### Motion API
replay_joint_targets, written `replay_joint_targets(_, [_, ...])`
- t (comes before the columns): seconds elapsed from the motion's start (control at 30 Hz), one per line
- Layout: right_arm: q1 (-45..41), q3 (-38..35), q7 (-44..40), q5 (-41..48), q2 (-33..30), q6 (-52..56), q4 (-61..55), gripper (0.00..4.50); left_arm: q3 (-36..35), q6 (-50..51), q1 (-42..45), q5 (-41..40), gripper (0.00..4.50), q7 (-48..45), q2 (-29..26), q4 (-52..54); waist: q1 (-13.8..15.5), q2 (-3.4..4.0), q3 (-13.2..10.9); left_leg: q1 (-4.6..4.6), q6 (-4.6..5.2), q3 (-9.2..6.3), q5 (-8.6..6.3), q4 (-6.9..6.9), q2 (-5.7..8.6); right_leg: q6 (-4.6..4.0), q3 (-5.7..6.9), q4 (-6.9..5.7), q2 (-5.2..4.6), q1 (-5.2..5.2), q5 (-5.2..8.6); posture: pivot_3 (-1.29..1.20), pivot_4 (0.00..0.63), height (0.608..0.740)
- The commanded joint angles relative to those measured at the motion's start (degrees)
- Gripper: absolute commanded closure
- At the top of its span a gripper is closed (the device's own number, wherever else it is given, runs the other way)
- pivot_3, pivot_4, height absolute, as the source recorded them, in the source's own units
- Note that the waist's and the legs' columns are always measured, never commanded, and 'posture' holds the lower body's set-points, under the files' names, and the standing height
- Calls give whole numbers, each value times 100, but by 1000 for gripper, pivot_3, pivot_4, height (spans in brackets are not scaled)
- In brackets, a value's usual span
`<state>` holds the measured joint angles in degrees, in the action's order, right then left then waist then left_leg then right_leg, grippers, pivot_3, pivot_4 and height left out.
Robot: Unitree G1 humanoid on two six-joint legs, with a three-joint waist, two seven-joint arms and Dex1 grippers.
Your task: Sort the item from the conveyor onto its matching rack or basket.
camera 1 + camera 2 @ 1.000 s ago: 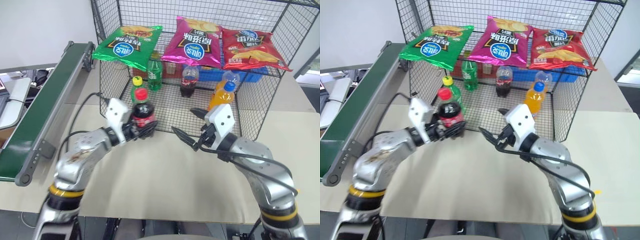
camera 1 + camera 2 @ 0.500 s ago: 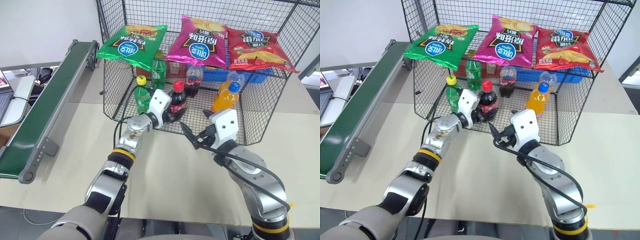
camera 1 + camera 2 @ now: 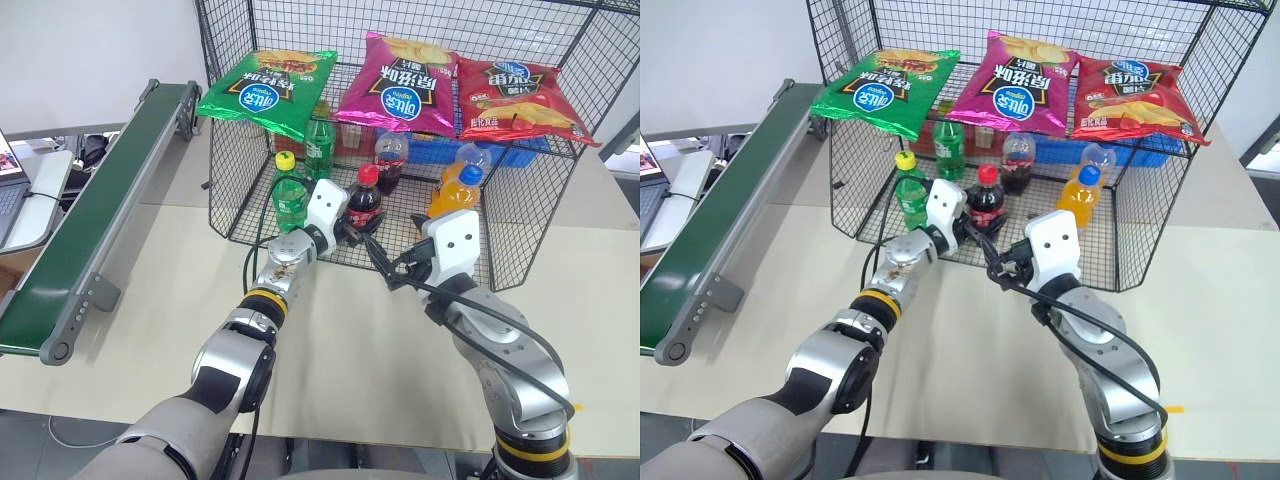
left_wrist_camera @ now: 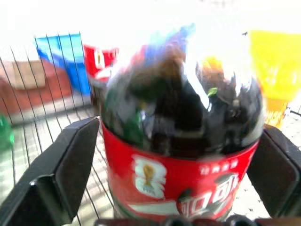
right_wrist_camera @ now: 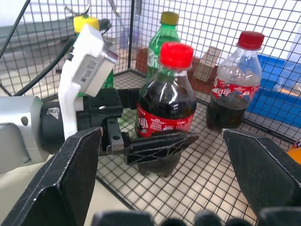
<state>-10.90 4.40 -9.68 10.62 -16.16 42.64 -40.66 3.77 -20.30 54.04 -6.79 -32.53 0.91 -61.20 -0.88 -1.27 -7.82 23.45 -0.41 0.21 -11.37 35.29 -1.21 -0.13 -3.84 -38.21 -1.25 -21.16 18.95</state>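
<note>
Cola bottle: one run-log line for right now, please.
cola bottle upright on cage floor | left gripper open around it | right gripper open, beside | conveyor bare

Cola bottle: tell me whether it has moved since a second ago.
Yes. The cola bottle went from the air at the front left of the wire cage onto its mesh floor, between the left gripper fingers.

You had silver-grey arms with yellow-and-black wrist bands, black cables looping alongside, and a white block behind each black-fingered tool, left (image 3: 352,231) and right (image 3: 392,268).
</note>
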Motion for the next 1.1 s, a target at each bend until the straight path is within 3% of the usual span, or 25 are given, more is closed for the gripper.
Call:
replay_joint_targets(0.03, [-126,-150,-16,67,53,-48,-115,0,-30,-137,-127,74,37,-170,-87,330,-6,1,1,-1,0,0,0,0,0,0,0,0,0,0,0,0,150,740])
replay_joint_targets(0.2, [-89,-200,-153,120,22,-193,-1,0,38,301,-739,24,37,-412,-360,1382,-26,2,1,-7,1,-1,1,0,-3,0,-2,-17,1,0,0,0,150,740])
replay_joint_targets(0.47, [-188,-472,-681,374,-263,-409,300,0,207,2218,-2085,-279,37,-839,-1205,4815,-20,4,2,-10,0,-4,1,3,-18,1,-11,-33,1,0,1,0,150,740])
replay_joint_targets(0.67, [-192,-1092,-1685,1112,-928,-374,402,0,-432,3957,-2353,-1028,37,-1153,-2457,6641,-66,6,3,-11,0,-1,1,9,-38,1,-11,-31,9,2,1,0,150,740])
replay_joint_targets(0.8, [-67,-1419,-2242,1424,-1476,-447,481,0,-887,5088,-2766,-1657,37,-1537,-3529,7529,-136,7,2,-20,0,-2,1,7,-52,1,-10,-35,18,5,1,0,150,740])
replay_joint_targets(0.9, [-29,-1527,-2436,1489,-1712,-531,575,0,-1376,5815,-3137,-2167,37,-1519,-3985,7964,-149,7,2,-23,0,-3,1,7,-58,2,-9,-35,21,7,2,0,150,740])
replay_joint_targets(1.1, [-119,-1454,-2397,1453,-1719,-683,802,0,-1640,5981,-3556,-2280,37,-1240,-4177,8348,-141,7,1,-24,-1,-1,1,8,-61,3,-13,-32,25,8,2,0,150,740])
